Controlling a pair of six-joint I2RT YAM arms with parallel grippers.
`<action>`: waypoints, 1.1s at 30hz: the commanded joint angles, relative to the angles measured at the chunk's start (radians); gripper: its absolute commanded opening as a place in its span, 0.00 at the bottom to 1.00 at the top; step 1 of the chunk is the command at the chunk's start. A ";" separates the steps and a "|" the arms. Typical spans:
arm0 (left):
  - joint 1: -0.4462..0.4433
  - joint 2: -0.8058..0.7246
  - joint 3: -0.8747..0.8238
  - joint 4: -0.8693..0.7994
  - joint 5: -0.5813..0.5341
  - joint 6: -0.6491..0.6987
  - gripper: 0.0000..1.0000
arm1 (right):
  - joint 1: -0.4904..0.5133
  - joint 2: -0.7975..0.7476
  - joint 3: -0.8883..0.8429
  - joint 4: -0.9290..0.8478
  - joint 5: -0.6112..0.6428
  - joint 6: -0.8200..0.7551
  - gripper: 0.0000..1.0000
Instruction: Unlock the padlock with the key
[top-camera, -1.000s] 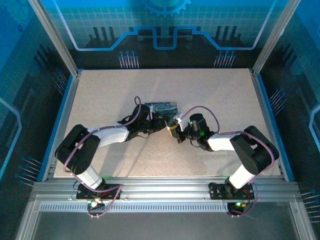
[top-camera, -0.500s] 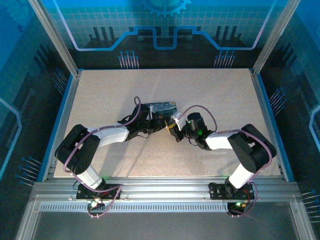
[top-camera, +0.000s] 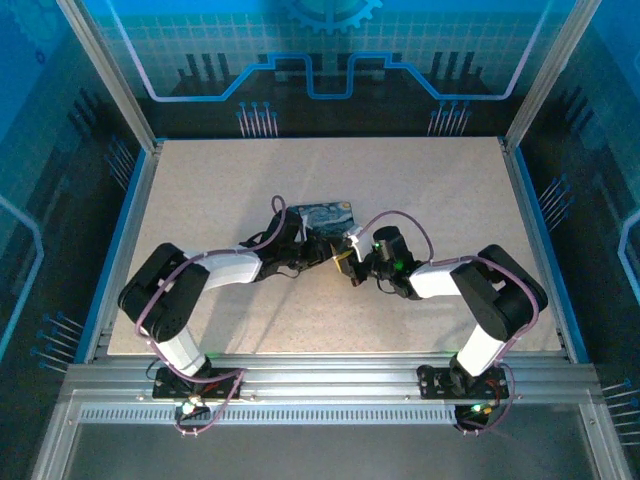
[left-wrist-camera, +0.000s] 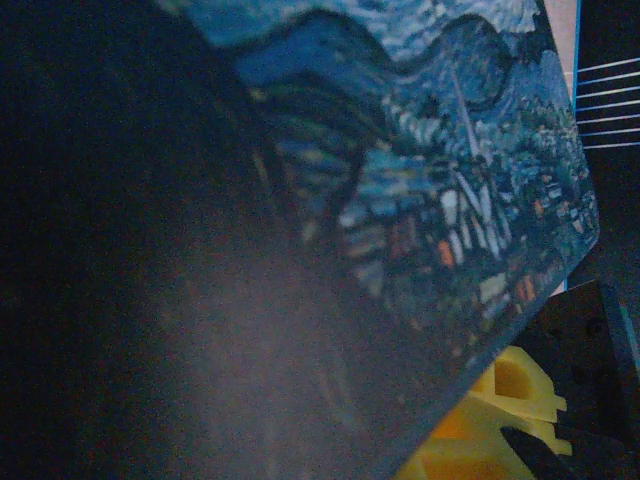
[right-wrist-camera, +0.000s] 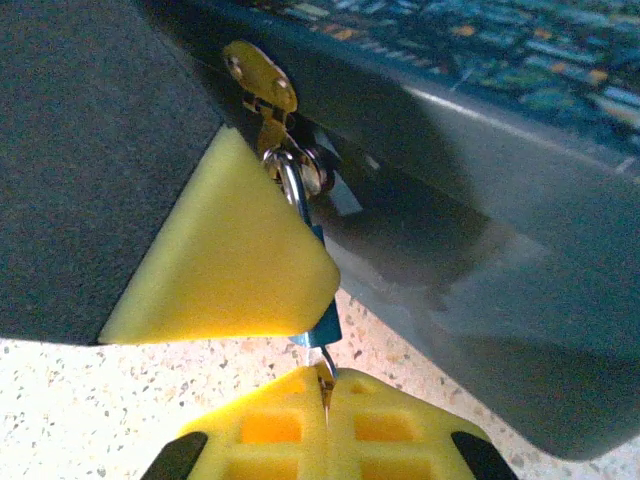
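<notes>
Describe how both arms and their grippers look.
The left arm and right arm have black joints, white links and looping purple cables. Green lights glow on the right arm. The right gripper has yellow fingertips with square recesses.

We see the printed face of a box (left-wrist-camera: 440, 180) at very close range, tilted across the frame, with a dark blue swirling sky above a small village. A dark, blurred mass (left-wrist-camera: 120, 260) covers the left half, and we cannot identify it. Below the box's lower edge lies a yellow moulded part (left-wrist-camera: 505, 395) with square recesses. A sliver of pale worktop (left-wrist-camera: 563, 20) shows top right.
</notes>
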 joint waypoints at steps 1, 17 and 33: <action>-0.031 0.042 -0.012 0.047 0.075 -0.006 0.11 | 0.023 -0.029 0.088 0.009 -0.091 0.070 0.00; 0.000 -0.034 -0.104 0.148 0.070 -0.058 0.45 | 0.023 -0.028 0.182 -0.447 -0.103 0.200 0.00; 0.022 -0.194 -0.371 0.383 -0.116 -0.377 0.55 | 0.033 -0.069 0.112 -0.313 -0.175 0.561 0.00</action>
